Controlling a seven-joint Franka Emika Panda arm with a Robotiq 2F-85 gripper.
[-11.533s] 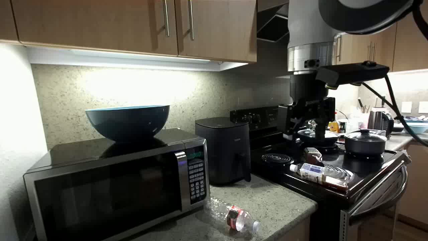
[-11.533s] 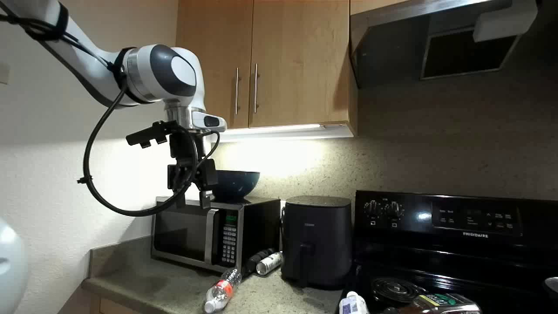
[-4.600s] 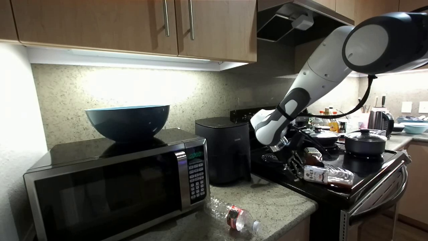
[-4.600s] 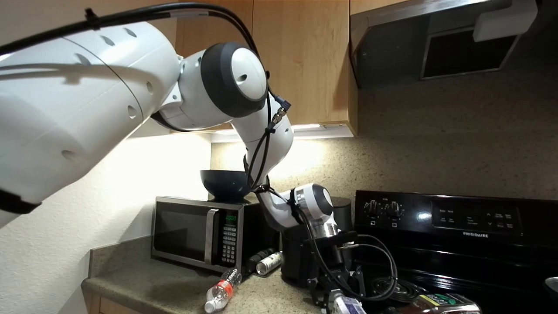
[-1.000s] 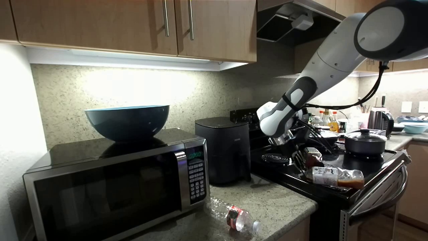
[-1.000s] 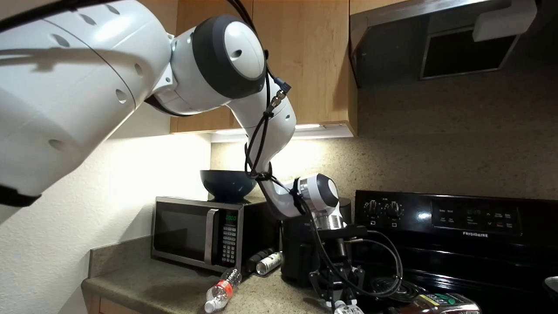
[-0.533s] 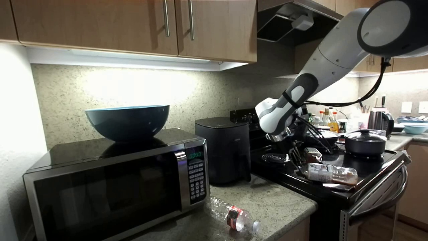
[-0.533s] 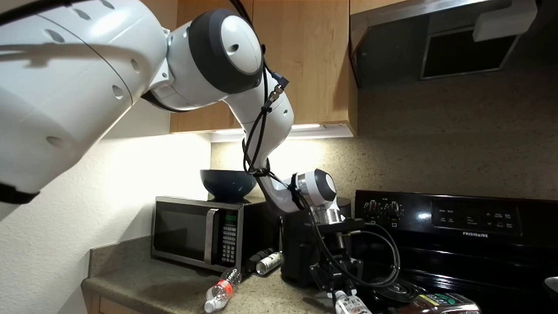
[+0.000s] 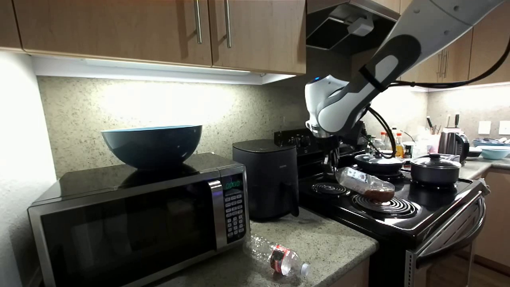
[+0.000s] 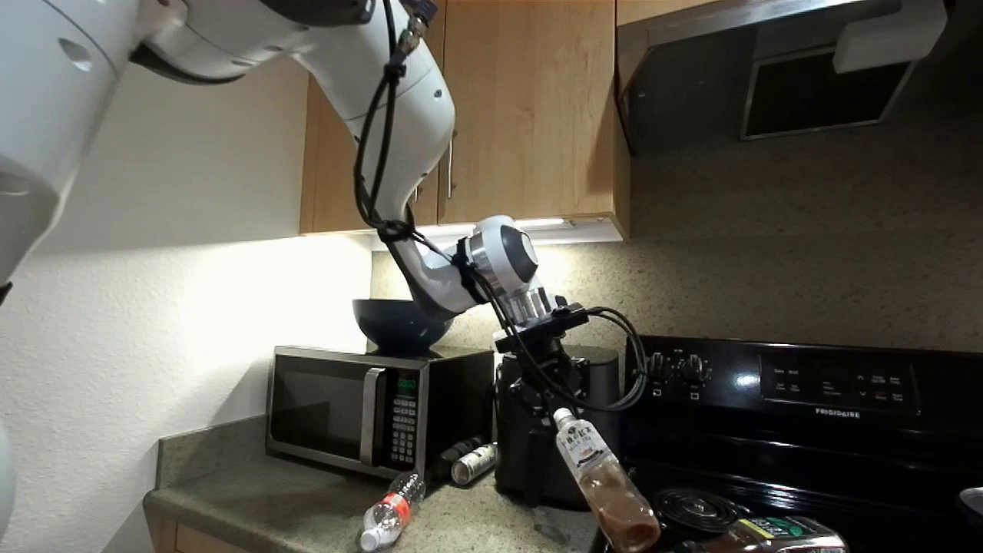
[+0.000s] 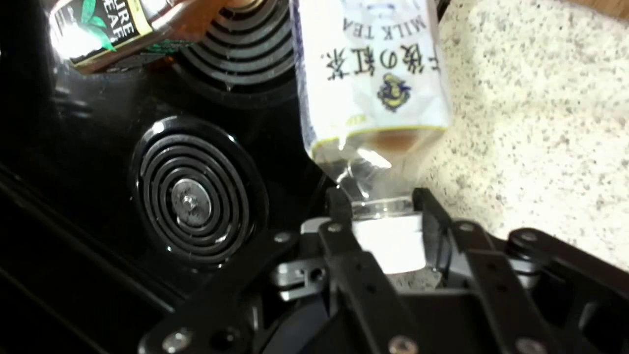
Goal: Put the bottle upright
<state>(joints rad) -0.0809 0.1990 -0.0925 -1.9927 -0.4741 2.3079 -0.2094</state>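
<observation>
Its pincer (image 11: 381,204) is gripping the bottle (image 11: 376,88) at the neck, jaws pressing from opposite sides just by the white cap (image 11: 390,243). In both exterior views the bottle is slanting, cap end up, base pointing down toward the stove (image 9: 428,197); whether that base is touching, I cannot tell. Nearby, a brown tea bottle (image 11: 147,34) is lying on its side, taking up room with its neck end over a coil burner (image 11: 241,64). A lidded pot (image 9: 434,173) and a pan (image 9: 380,165) are crowding the stove farther along. In an exterior view the pincer is hanging in front of a dark air fryer (image 10: 530,453), which is standing on the counter (image 10: 491,522) beside the stove. Farther off, the microwave (image 9: 127,235) is standing with a large blue bowl (image 9: 155,147) resting on top. A clear bottle with a red band (image 9: 279,259) is lying before it, while a can (image 10: 474,463) is lying between microwave and air fryer
</observation>
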